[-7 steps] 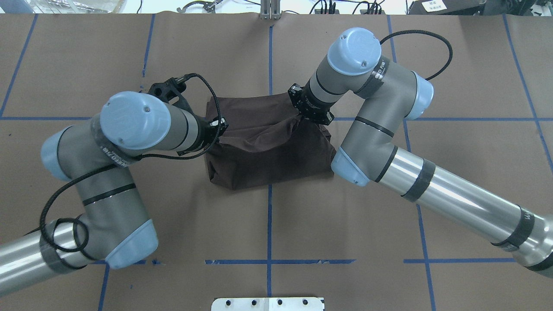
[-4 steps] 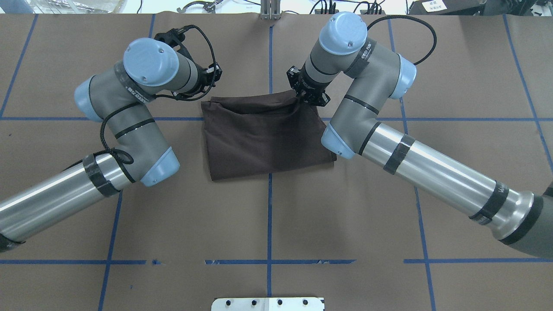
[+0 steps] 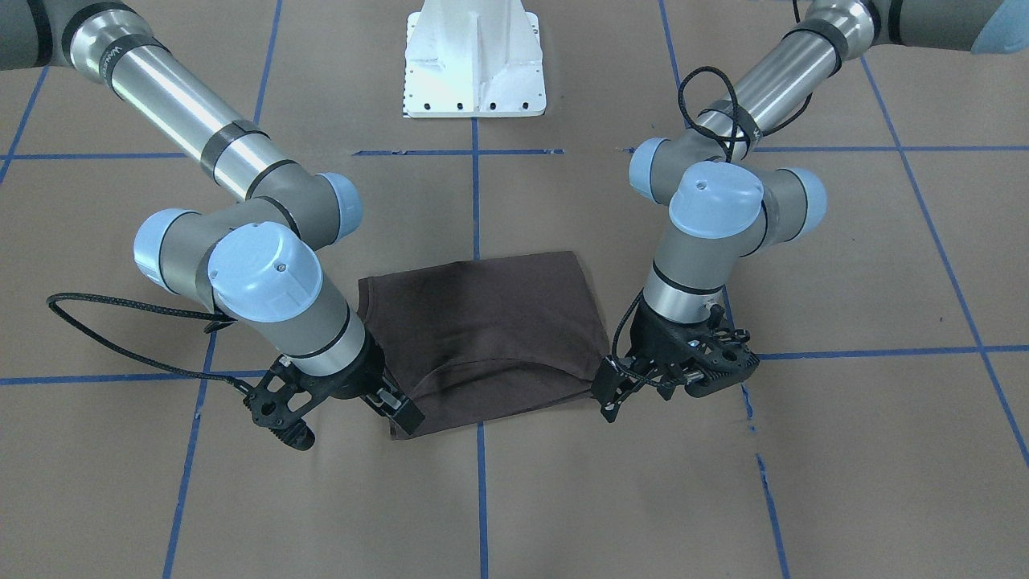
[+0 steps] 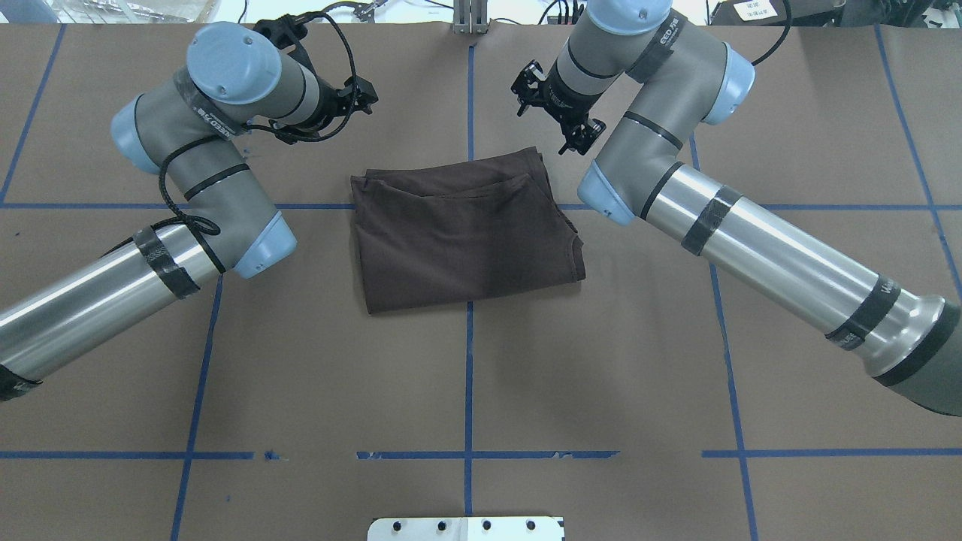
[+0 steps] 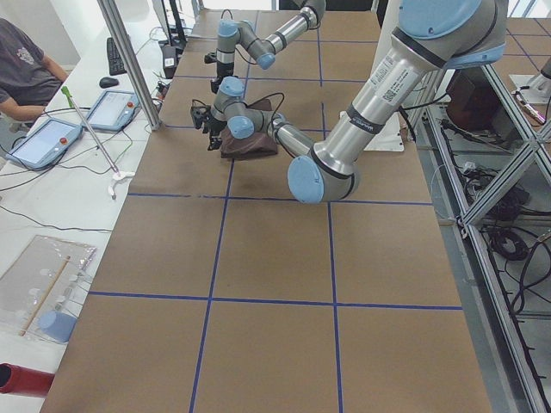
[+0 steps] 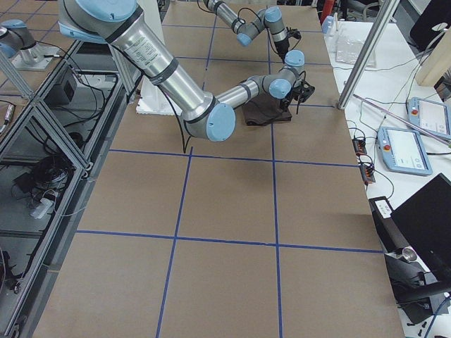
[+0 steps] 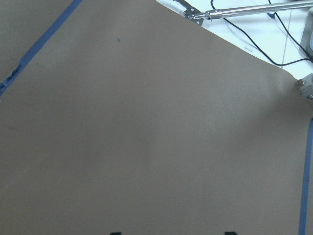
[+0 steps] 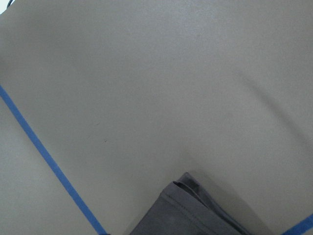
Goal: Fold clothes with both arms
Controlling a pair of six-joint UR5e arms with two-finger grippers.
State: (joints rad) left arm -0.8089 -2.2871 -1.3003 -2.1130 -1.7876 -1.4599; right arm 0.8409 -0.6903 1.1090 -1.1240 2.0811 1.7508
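The dark brown T-shirt [image 4: 466,229] lies folded into a flat rectangle at the table's middle, with layered edges along its far side. In the front-facing view the shirt [image 3: 482,330] rests between both grippers. My left gripper [image 4: 331,64] hovers open beyond the shirt's far left corner and holds nothing. My right gripper [image 4: 555,111] stands open just past the far right corner, also with nothing in it. The left gripper [image 3: 675,382] and right gripper [image 3: 344,418] show spread fingers beside the cloth. One shirt corner [image 8: 195,215] shows in the right wrist view.
The white pedestal base [image 3: 474,60] stands at the robot's side of the table. Blue tape lines [image 4: 469,376] cross the brown table cover. A seated person [image 5: 26,69] and control tablets [image 5: 112,107] are beyond the table's far edge.
Both grippers carried the shirt's near edge over to the far side, let go and moved away. The shirt now lies flat, folded in half.
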